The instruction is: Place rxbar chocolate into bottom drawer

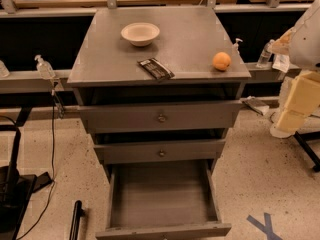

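As rxbar chocolate [155, 68] lies near the worktop's [192, 36] front edge, pickup is pending.
Gripper [292, 115] off right edge, state unclear, must reach across.

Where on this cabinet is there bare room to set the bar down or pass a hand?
The bottom drawer floor is wholly bare. On the cabinet top, free patches lie left of the bowl and between rxbar chocolate and orange. Bare but narrow: the bowl-to-bar middle. The gripper hangs right of the cabinet.
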`<state>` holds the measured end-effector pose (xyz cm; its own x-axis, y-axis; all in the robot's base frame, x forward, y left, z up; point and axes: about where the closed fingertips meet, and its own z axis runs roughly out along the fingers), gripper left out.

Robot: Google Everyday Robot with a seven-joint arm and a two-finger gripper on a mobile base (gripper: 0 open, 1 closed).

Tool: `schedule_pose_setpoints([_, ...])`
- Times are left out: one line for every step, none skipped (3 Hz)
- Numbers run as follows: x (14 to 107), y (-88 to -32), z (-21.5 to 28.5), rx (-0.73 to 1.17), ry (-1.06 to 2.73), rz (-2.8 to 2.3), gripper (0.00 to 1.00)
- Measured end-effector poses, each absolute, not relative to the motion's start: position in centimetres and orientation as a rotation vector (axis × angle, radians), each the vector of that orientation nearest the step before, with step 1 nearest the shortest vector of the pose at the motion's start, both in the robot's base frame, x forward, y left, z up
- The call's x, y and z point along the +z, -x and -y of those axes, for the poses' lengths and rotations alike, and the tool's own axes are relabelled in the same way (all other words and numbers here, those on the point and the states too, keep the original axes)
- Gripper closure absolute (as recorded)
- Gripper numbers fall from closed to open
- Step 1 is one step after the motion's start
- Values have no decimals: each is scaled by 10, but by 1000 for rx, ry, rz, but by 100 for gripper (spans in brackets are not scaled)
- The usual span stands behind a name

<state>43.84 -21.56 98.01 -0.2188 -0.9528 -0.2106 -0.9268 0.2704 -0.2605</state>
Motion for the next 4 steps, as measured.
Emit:
schedule_pose_setpoints([982, -443, 214, -120, 1718, -2205, 0])
schedule_pose_setpoints([992, -485, 194, -141, 1715, -2120, 0])
schedule_pose_setpoints([1016, -599, 121, -134, 1711, -1916, 0])
schedule_pose_setpoints([1014, -667, 61, -40, 1667, -1888, 0])
